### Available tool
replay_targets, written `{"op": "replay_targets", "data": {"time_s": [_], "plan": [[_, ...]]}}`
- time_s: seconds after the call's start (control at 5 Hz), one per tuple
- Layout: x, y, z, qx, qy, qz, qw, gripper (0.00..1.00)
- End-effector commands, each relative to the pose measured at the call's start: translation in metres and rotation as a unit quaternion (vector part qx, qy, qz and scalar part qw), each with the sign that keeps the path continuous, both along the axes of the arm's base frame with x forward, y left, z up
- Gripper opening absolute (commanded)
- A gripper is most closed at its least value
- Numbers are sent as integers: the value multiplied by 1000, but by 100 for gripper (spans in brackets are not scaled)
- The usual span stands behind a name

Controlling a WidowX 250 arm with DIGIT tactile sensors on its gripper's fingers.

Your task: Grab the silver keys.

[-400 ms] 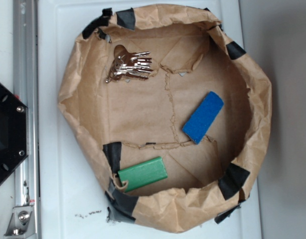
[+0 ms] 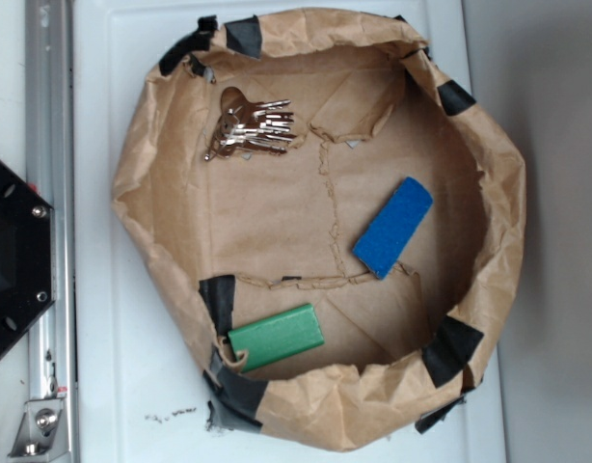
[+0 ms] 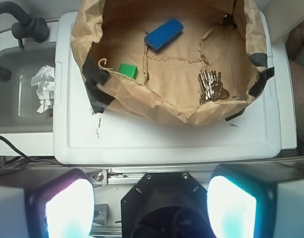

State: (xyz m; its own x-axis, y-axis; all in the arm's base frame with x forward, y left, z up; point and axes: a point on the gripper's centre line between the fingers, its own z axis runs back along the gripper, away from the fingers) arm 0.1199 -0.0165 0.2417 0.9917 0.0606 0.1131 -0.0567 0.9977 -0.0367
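A crumpled brown paper tub point(image 2: 156, 174), its raised rim patched with strips of black tape, sits on a white plastic surface point(image 2: 113, 386) and serves as the landmark here. The silver keys point(image 2: 253, 128) lie on the tub's floor close under one stretch of its wall; in the wrist view the same keys point(image 3: 211, 87) sit at the near side of the tub, just behind the paper rim that faces the robot. They are a small bunch of thin, shiny metal blades fanned flat from a ring, with a brownish fob at the ring end. Also inside the tub, well apart from the keys, are a blue block point(image 2: 393, 227) near the middle and a green block point(image 2: 276, 337) against the wall opposite the keys; both are matte, smooth rectangles. The gripper point(image 3: 151, 208) is at the bottom of the wrist view, back over the robot's black base point(image 3: 162, 203) and short of the tub, its two pale fingers spread wide with a broad gap between them. The step in hand looks like the approach. To do it well, the gripper probably needs to clear the tall, soft paper rim before descending, then come down straight over the bunch, ideally closing across the fanned blades near the ring, since flat metal on paper offers little height to pinch.
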Motion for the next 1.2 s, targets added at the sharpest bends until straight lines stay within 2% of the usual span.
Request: {"op": "replay_targets", "data": {"time_s": [0.0, 0.2, 0.4, 0.6, 0.8, 1.0], "plan": [[73, -3, -32, 33, -7, 177, 984, 100], [103, 15, -50, 40, -23, 254, 966, 100], [120, 36, -73, 53, -33, 281, 958, 100], [134, 45, -88, 73, -44, 291, 953, 100], [144, 50, -104, 89, -46, 314, 944, 100], [138, 48, -120, 94, -57, 316, 942, 100]]}}
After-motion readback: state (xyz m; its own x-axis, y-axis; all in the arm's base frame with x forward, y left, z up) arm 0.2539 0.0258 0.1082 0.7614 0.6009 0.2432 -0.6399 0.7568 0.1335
